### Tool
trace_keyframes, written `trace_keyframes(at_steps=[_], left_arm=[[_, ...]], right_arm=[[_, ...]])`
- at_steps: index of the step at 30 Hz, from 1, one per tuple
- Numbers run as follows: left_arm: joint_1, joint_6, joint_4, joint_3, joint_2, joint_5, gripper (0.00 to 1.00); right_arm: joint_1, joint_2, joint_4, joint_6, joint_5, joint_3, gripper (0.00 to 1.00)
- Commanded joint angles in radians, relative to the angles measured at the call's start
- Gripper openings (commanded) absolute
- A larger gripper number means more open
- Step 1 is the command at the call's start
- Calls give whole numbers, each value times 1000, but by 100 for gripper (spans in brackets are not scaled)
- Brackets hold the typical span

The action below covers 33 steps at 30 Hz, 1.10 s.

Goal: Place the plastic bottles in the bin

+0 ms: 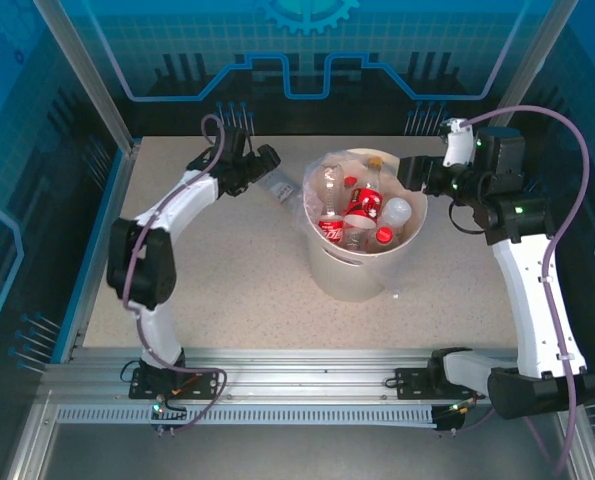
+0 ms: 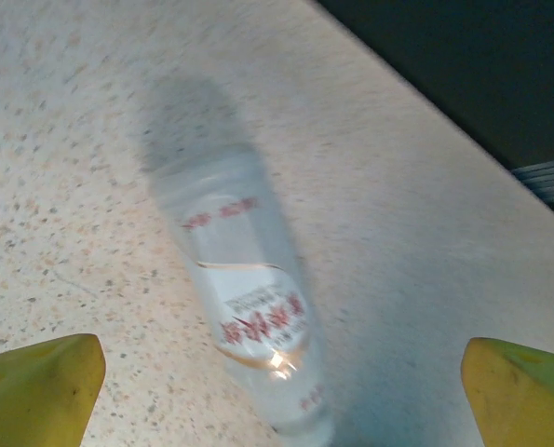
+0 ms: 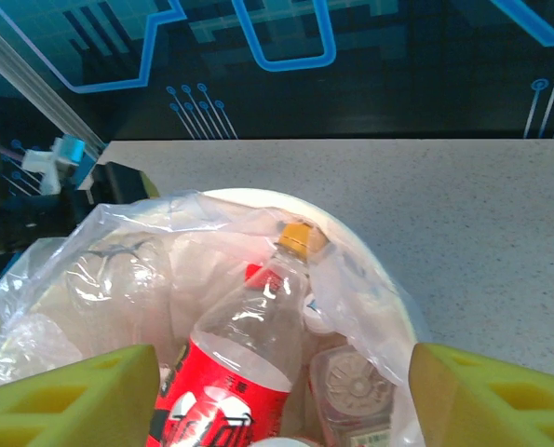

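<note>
**Plastic bottles (image 1: 362,205) fill the bin; one lies out on the counter**

Just left of the bin, the left claw (image 1: 264,162) is spread wide and grips nothing. Its yellow fingers (image 2: 44,386) stand on either side of a clear bottle (image 2: 249,298) with red print, which lies on its side just beside the bin (image 1: 352,275). The wrist picture is blurred, so the exact alignment is hard to judge.

The bin is heaped with red-labelled bottles, and an orange-capped bottle (image 3: 300,238) stands high among them. The liner bag (image 3: 155,223) billows over the rim. The right claw (image 1: 414,172) hangs at the bin's right edge, also wide open and empty.

The lying bottle is round, light and slick. An off-centre squeeze would likely make it roll or squirt away. A drop onto so full a heap might bounce out, and the loose bag could snag a finger. With both arms near the bin, they could collide.
</note>
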Motion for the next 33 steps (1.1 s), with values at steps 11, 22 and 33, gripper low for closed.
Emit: trace_keyframes(at_steps=[11,22,33], left_arm=[[-7,-223,-122,292,328,-28,96],[-29,-272,-56,208,362,-16,73],[2,-244,-26,140,244,-43,51]], right_arm=[[-49,-72,-77,-33,22,-51,74],[-66,-92,-71,-40,28,-58,74],[-86,-117,-53,-43,11,-73,74]])
